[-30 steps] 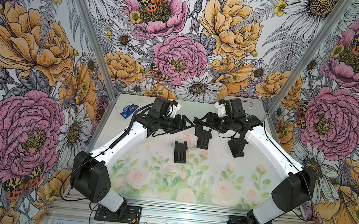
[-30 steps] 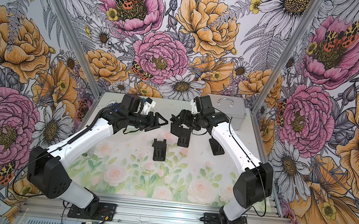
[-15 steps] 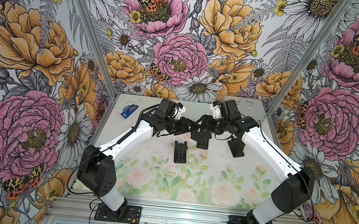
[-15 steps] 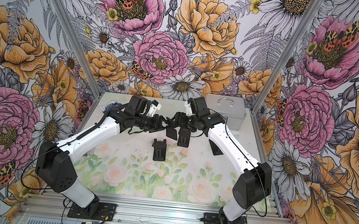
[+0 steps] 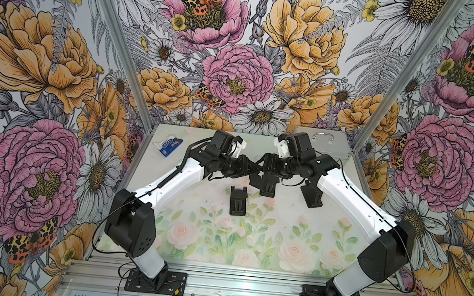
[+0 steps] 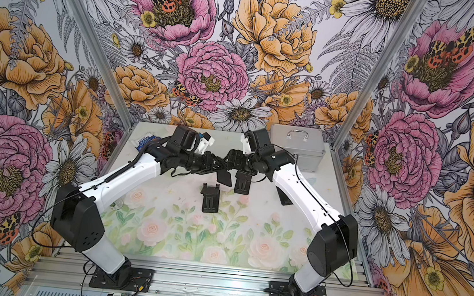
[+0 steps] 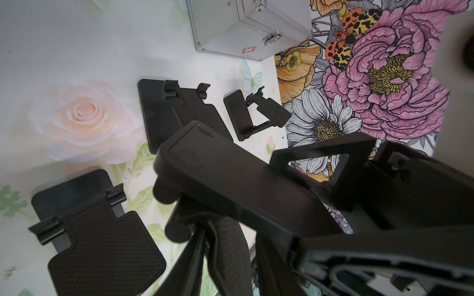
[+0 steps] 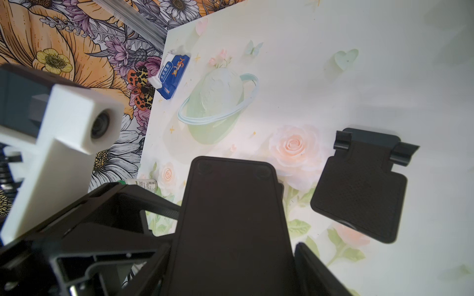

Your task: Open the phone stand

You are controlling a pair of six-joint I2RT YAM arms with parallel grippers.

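My right gripper [image 8: 234, 269] is shut on the smooth base plate of a black phone stand [image 8: 233, 217], held above the back middle of the table [image 5: 249, 246]. In both top views the two grippers meet there, the left gripper [image 5: 253, 170] tip to tip with the right gripper [image 6: 229, 164]. The stand's textured flap [image 7: 228, 246] sits between the left fingers [image 7: 195, 246]. One finger lies against it and a sliver of light shows at the other. The flap [image 6: 224, 178] hangs down beneath the grippers.
Two folded black stands [image 5: 238, 200] [image 5: 267, 188] lie flat under and in front of the grippers. An unfolded stand [image 5: 311, 194] stands to the right. A silver case [image 6: 297, 149] fills the back right corner. A blue packet [image 5: 170, 146] lies back left.
My left arm has moved slightly closer to the right gripper, and its jaws have narrowed around the held stand's flap. The right arm shifted slightly left, still holding the stand.
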